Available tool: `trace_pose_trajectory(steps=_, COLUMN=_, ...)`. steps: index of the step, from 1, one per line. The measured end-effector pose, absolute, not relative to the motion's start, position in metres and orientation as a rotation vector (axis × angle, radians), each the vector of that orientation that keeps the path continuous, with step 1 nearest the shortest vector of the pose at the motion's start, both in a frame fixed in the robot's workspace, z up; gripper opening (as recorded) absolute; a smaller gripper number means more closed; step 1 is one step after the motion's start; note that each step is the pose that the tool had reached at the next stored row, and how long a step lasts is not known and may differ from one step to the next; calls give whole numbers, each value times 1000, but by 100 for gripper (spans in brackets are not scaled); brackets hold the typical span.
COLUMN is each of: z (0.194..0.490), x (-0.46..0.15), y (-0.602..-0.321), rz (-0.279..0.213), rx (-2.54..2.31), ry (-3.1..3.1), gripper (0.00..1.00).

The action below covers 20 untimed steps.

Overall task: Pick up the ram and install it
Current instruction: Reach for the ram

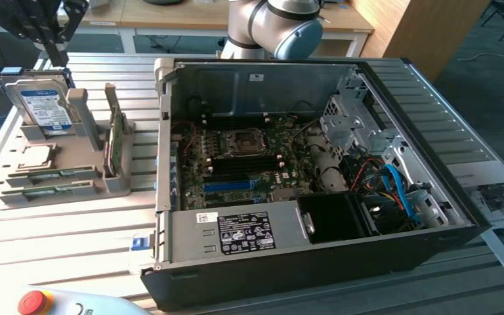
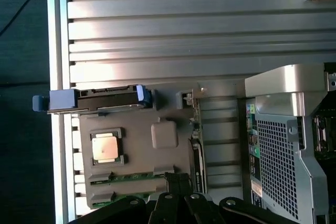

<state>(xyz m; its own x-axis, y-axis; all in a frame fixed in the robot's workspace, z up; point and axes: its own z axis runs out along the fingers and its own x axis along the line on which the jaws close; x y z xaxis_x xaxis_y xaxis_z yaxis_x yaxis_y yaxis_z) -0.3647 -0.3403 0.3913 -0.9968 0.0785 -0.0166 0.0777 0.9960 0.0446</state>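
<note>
Two green ram sticks rest in a grey parts holder (image 1: 116, 184) on the exterior view's left. An expansion card (image 1: 117, 136) stands on edge in a slot, seen edge-on from the wrist (image 2: 195, 148). The ram sticks lie flat (image 1: 55, 176) (image 1: 52, 192) at the holder's front, and both of these flat sticks (image 2: 131, 177) also appear in the wrist view. My gripper (image 1: 57, 56) hangs high above the holder's far end, over the hard drive, shut and holding nothing. From the wrist, its black fingertips (image 2: 178, 183) sit between the flat sticks and the upright card.
A hard drive (image 1: 42, 105) stands upright in the holder, with a square CPU (image 1: 33, 156) in front of it. An open computer case (image 1: 462, 223) fills the middle of the slatted table, motherboard (image 1: 234, 164) exposed. A red stop button (image 1: 31, 302) sits at the front edge.
</note>
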Motion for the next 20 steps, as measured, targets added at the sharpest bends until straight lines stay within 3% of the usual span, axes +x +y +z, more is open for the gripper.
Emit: trace_pose_trajectory(steps=20, z=391, x=-403, y=-336, rz=68, rx=123, ry=3128, gripper=11)
